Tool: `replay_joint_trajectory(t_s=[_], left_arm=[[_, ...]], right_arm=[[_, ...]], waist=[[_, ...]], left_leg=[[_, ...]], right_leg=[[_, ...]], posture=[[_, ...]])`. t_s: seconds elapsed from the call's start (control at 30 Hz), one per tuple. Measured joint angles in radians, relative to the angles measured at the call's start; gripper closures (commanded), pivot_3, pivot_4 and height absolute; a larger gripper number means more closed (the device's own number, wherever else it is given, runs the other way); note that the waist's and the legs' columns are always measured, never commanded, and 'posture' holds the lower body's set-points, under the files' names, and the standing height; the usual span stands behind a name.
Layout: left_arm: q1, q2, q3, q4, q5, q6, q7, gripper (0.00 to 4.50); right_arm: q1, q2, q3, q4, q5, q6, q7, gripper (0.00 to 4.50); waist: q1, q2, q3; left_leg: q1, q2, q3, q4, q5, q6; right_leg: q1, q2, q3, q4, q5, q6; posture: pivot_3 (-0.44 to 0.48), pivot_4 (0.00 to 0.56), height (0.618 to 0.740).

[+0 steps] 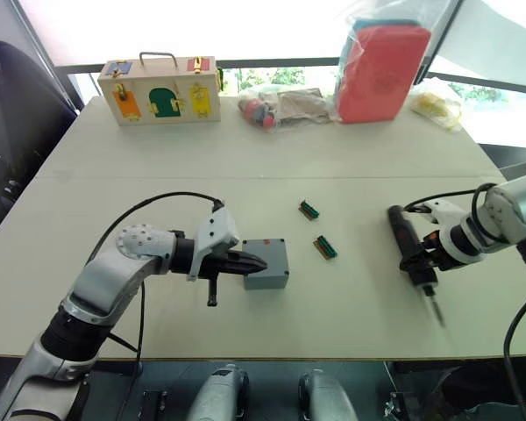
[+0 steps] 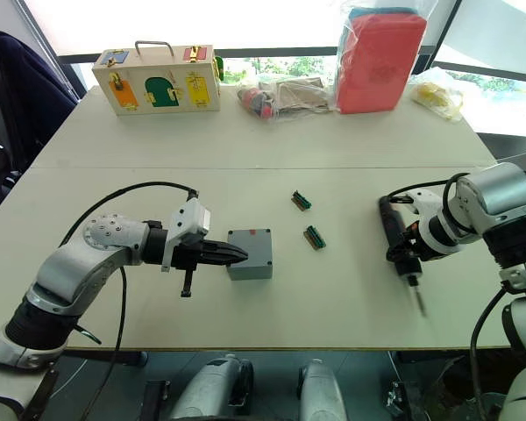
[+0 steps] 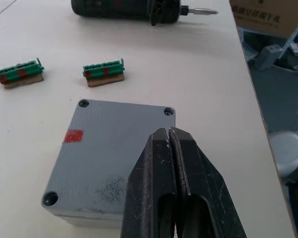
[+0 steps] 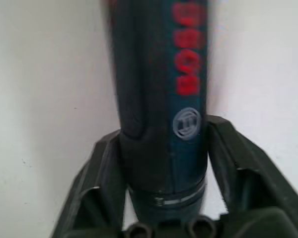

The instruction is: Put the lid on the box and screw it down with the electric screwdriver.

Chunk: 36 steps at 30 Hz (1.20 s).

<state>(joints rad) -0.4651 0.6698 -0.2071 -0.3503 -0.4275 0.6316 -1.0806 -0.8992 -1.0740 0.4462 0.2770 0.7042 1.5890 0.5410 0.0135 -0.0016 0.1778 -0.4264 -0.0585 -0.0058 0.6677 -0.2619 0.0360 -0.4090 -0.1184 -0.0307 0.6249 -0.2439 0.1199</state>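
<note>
The grey box (image 1: 268, 277) stands on the table near its middle, and the lid (image 3: 109, 158) with its little red mark sits on top of it, corner screw holes showing. My left gripper (image 1: 259, 262) is shut with nothing in it, its tips lying over the lid's left edge. Off to the right, the black electric screwdriver (image 1: 406, 241) with red lettering lies lengthwise, bit pointing toward the table's front edge. My right gripper (image 1: 420, 260) is closing on its body, one finger (image 4: 102, 163) on each side.
Two small green terminal blocks (image 1: 309, 209) (image 1: 325, 248) lie between the box and the screwdriver. Along the back stand a wooden latch box (image 1: 162, 90), clear bags of small items (image 1: 276, 105) and a red pouch in plastic (image 1: 381, 70). The table's front edge (image 1: 272, 355) is close.
</note>
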Motion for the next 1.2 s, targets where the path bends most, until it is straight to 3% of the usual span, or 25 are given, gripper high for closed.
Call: replay_joint_trajectory(t_s=[0.2,0.3,0.4,0.47,0.63,0.7,0.9,1.2], left_arm=[[-0.024,0.010,0.024,0.031,-0.018,0.006,-0.010,4.50],[-0.048,0.011,0.059,0.083,-0.050,0.024,-0.022,4.50],[-0.054,0.024,0.079,0.139,-0.071,0.043,-0.042,4.50],[-0.060,0.028,0.076,0.178,-0.074,0.044,-0.065,4.50],[-0.114,0.026,0.062,0.247,-0.067,0.052,-0.088,4.50],[-0.137,0.020,0.047,0.272,-0.053,0.052,-0.093,4.50],[-0.159,-0.017,0.004,0.291,-0.025,0.057,-0.091,4.50],[-0.136,-0.035,-0.046,0.250,0.029,0.050,-0.057,4.50]], right_arm=[[0.012,0.088,-0.148,0.071,-0.084,0.004,-0.039,2.69],[0.011,0.143,-0.250,0.066,-0.151,-0.118,-0.101,2.69],[0.008,0.216,-0.430,-0.079,-0.161,-0.225,-0.161,2.69],[0.023,0.351,-0.598,-0.228,-0.131,-0.328,-0.215,2.69],[0.147,0.630,-0.774,-0.537,-0.026,-0.558,-0.249,2.69],[0.230,0.727,-0.761,-0.640,0.010,-0.645,-0.236,2.69],[0.427,0.831,-0.554,-0.739,-0.071,-0.868,-0.164,2.69],[0.501,0.856,-0.440,-0.747,-0.144,-0.989,-0.145,2.69]], waist=[[-0.005,-0.003,-0.002],[-0.010,0.001,0.001],[-0.013,0.005,0.003],[-0.021,0.005,0.003],[-0.013,0.003,0.002],[-0.008,0.004,0.002],[-0.007,0.004,0.002],[-0.012,0.004,0.002]], left_leg=[[0.001,0.000,0.001,0.000,0.000,-0.001],[0.000,-0.001,0.002,0.000,0.001,-0.001],[-0.003,0.001,0.003,-0.002,0.006,-0.010],[-0.005,0.002,0.002,-0.005,0.008,-0.012],[-0.006,0.001,0.001,-0.002,0.007,-0.012],[-0.006,0.001,0.001,-0.001,0.007,-0.011],[-0.006,0.000,0.001,-0.001,0.007,-0.011],[-0.006,0.000,0.000,-0.001,0.007,-0.012]], right_leg=[[0.000,0.000,0.000,0.000,0.001,0.000],[-0.003,0.000,0.002,0.003,0.001,0.000],[-0.008,0.002,0.002,0.005,-0.001,0.001],[-0.011,0.004,0.002,0.007,-0.001,0.001],[-0.010,0.003,0.002,0.007,-0.001,0.001],[-0.009,0.003,0.002,0.007,-0.001,0.001],[-0.011,0.003,0.003,0.008,-0.001,0.001],[-0.011,0.004,0.003,0.008,-0.001,0.001]], posture=[[0.000,0.150,0.740],[0.000,0.150,0.740],[0.000,0.150,0.740],[0.000,0.150,0.740],[0.000,0.150,0.740],[0.000,0.150,0.740],[0.000,0.150,0.740],[0.000,0.150,0.740]])
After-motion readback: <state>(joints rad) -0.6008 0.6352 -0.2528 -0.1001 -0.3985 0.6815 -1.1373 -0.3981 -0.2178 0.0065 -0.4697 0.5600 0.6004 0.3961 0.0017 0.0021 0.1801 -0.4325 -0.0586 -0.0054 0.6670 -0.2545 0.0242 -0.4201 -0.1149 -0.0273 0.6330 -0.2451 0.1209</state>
